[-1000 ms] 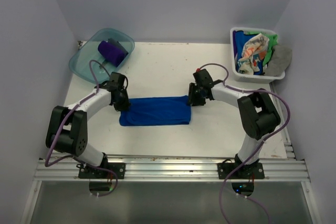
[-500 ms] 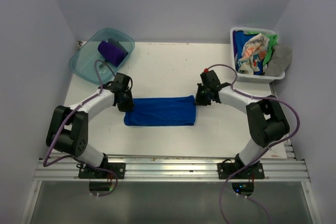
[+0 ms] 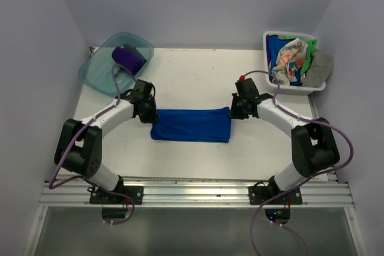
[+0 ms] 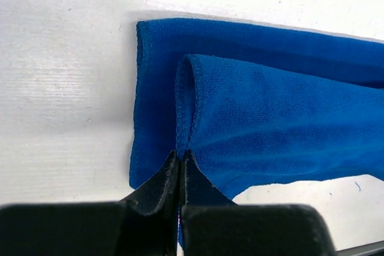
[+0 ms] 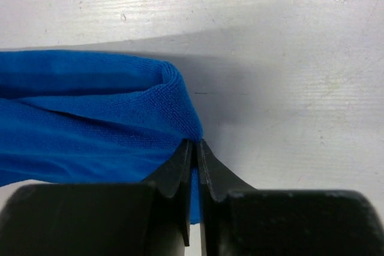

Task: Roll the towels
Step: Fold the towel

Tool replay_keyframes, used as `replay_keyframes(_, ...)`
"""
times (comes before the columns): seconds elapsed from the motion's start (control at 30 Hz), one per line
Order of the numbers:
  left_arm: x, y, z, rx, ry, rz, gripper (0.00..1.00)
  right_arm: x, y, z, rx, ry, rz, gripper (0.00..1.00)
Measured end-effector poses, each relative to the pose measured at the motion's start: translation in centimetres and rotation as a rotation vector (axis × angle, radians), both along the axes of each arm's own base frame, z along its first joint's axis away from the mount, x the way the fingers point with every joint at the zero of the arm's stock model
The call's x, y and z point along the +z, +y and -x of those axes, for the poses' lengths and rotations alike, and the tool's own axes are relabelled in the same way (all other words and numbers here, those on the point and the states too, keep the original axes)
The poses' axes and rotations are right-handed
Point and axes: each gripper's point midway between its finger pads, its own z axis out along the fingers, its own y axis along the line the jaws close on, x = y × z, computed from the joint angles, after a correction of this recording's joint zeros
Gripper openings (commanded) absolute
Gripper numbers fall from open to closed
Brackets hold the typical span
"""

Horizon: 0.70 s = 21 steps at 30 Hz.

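Observation:
A royal blue towel (image 3: 192,125), folded into a long band, lies across the middle of the table. My left gripper (image 3: 151,116) is shut on its left end (image 4: 198,112), a fold of cloth pinched between the tips (image 4: 180,155). At the other end, my right gripper (image 3: 234,111) is shut on the towel's right edge (image 5: 120,118), with cloth showing between its jaws (image 5: 194,143). A rolled purple towel (image 3: 128,58) sits in the teal tub (image 3: 99,70) at the back left. Several crumpled towels (image 3: 294,58) fill the white basket (image 3: 315,86) at the back right.
The teal tub stands tilted at the table's back left corner, the white basket at the back right corner. White walls close in the table on three sides. A metal rail (image 3: 192,193) with the arm bases runs along the near edge.
Both grippers have carried the blue towel to the right across the table. The right gripper has shut on the towel's right end; the left has stayed shut on its end.

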Motion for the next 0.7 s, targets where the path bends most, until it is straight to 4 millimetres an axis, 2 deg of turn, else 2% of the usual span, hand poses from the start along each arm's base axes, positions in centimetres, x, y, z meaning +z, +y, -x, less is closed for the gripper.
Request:
replay_keyframes(0.03,-0.5,0.0,0.1,-0.001,0.011,0.000,0.00,-0.2,0.0,0.0,0.001,0.004,0.002,0.31)
replay_keyframes(0.13,-2.6,0.3,0.9,0.002,0.060,-0.020,0.00,-0.7,-0.3,0.0,-0.002,0.015,0.018,0.55)
replay_keyframes(0.23,-3.7,0.8,1.7,0.007,0.095,-0.041,0.00,-1.3,-0.7,0.0,-0.006,0.025,0.044,0.59)
replay_keyframes(0.27,-3.8,0.9,1.7,0.008,0.097,-0.044,0.08,-1.4,-0.8,0.0,-0.007,0.026,0.048,0.59)
replay_keyframes(0.33,-3.8,1.1,1.6,0.013,0.093,-0.054,0.16,-1.4,-0.9,0.0,-0.006,0.024,0.056,0.54)
replay_keyframes(0.37,-3.9,1.2,1.6,0.017,0.090,-0.059,0.25,-1.3,-1.0,-0.1,-0.004,0.022,0.058,0.51)
replay_keyframes(0.4,-3.9,1.3,1.5,0.021,0.089,-0.066,0.29,-1.3,-1.0,-0.1,-0.002,0.021,0.060,0.43)
replay_keyframes(0.47,-3.9,1.6,1.5,0.027,0.085,-0.080,0.39,-1.1,-0.9,-0.2,0.002,0.017,0.058,0.35)
replay_keyframes(0.5,-3.8,1.8,1.4,0.032,0.082,-0.088,0.43,-0.9,-0.7,-0.2,0.008,0.014,0.056,0.26)
replay_keyframes(0.6,-3.1,2.3,1.2,0.053,0.062,-0.112,0.43,-0.3,0.1,-0.5,0.028,-0.003,0.049,0.15)
replay_keyframes(0.7,-1.6,2.4,0.4,0.063,0.020,-0.116,0.42,0.3,1.4,-0.8,0.054,-0.020,0.038,0.10)
